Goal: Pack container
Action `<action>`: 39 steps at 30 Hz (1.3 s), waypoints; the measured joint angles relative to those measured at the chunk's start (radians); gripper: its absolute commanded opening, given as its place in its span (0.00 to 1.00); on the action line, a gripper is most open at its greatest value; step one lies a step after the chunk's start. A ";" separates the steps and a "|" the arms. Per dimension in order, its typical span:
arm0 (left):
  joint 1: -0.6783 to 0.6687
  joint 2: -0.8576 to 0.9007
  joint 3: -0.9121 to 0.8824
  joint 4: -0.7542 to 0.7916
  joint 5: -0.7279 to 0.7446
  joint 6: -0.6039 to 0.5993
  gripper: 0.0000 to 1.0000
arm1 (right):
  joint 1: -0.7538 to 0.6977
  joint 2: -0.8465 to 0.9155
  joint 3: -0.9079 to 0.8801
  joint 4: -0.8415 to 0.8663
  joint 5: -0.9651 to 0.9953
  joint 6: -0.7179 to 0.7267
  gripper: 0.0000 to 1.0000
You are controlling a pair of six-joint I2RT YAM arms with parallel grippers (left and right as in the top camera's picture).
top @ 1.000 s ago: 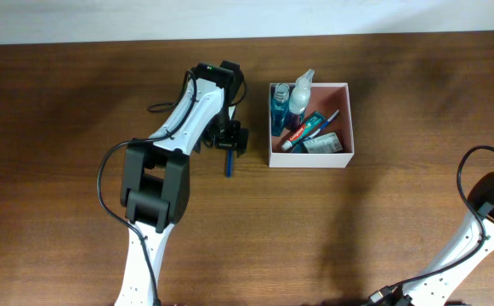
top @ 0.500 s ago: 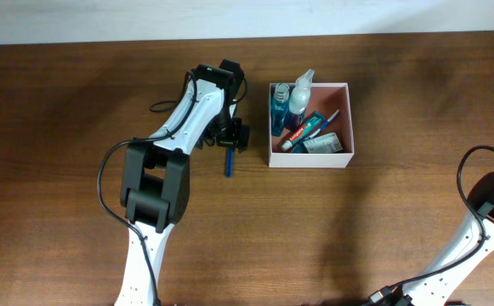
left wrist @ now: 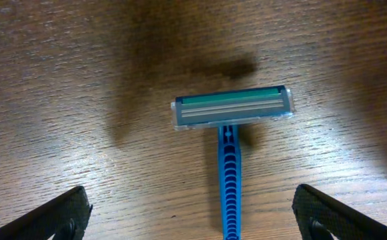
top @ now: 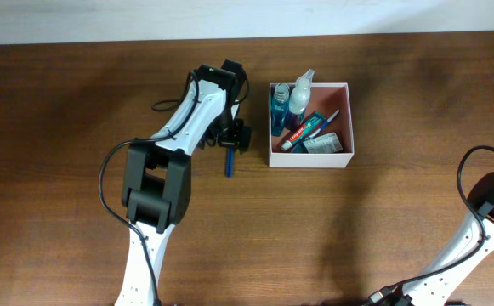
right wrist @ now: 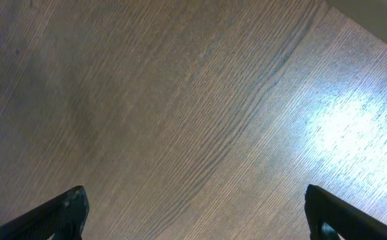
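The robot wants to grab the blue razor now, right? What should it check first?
1. Left tool open: ok, jaws stand wide.
2. Razor lined up: ok, its handle lies in the tool's gap.
3. Razor free: ok, it lies flat on the table and nothing touches it.
4. Room in the container: cannot tell; bottles and toothpaste already crowd it.
5. Right tool out of the way: ok, open, with only wood beneath.

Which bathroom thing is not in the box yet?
The blue plastic razor; it lies on the wooden table while the others sit inside the white square container.
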 measured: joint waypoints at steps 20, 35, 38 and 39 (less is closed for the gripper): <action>0.000 0.000 -0.005 -0.042 0.024 -0.001 0.98 | 0.000 0.000 0.000 0.000 0.000 0.000 0.99; 0.000 0.000 -0.005 -0.042 0.027 -0.008 0.94 | 0.000 0.000 0.000 0.000 0.000 0.000 0.99; -0.001 0.000 -0.005 -0.060 0.027 -0.008 0.94 | 0.000 0.000 0.000 0.000 0.000 0.000 0.99; -0.002 0.000 -0.005 -0.065 0.027 -0.008 0.94 | 0.000 0.000 0.000 0.000 0.000 0.000 0.99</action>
